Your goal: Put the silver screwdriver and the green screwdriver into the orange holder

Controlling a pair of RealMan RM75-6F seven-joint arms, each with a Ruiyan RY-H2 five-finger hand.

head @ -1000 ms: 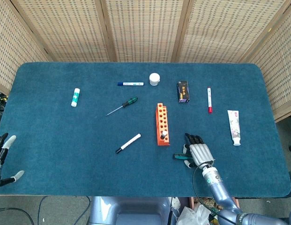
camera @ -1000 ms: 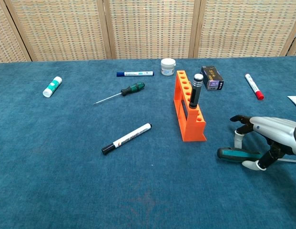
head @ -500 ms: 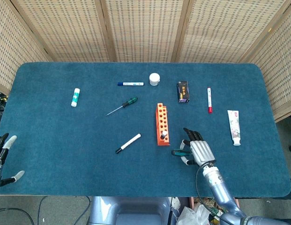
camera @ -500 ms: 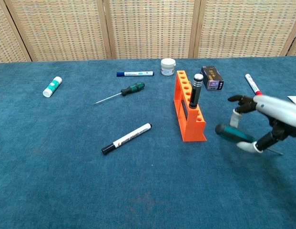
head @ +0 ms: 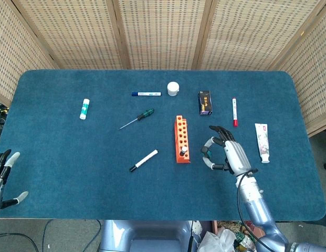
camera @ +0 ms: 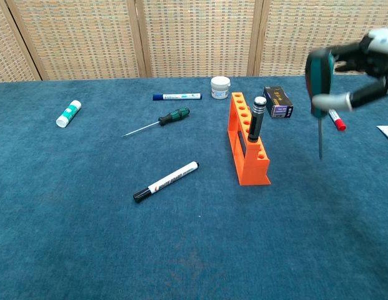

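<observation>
My right hand (head: 229,153) (camera: 367,57) grips a teal-handled screwdriver (camera: 318,78) high above the table, right of the orange holder (head: 181,137) (camera: 247,142). The tool hangs upright with its thin shaft pointing down. A silver-and-black screwdriver (camera: 257,117) (head: 184,151) stands in the holder's near end. A second screwdriver with a green-black handle (head: 144,115) (camera: 171,117) lies flat on the cloth left of the holder. My left hand (head: 3,176) hangs off the table's near left edge with fingers apart, holding nothing.
A black-capped white marker (head: 144,160) (camera: 166,181) lies left of the holder. Behind it sit a blue marker (head: 146,94), a white jar (head: 174,88) and a dark box (head: 205,102). A red marker (head: 234,112), a toothpaste tube (head: 262,142) and a glue stick (head: 85,108) lie further out.
My right hand has lifted the teal-handled screwdriver off the cloth, raised it high and turned it from lying flat to hanging upright. The left hand has not moved.
</observation>
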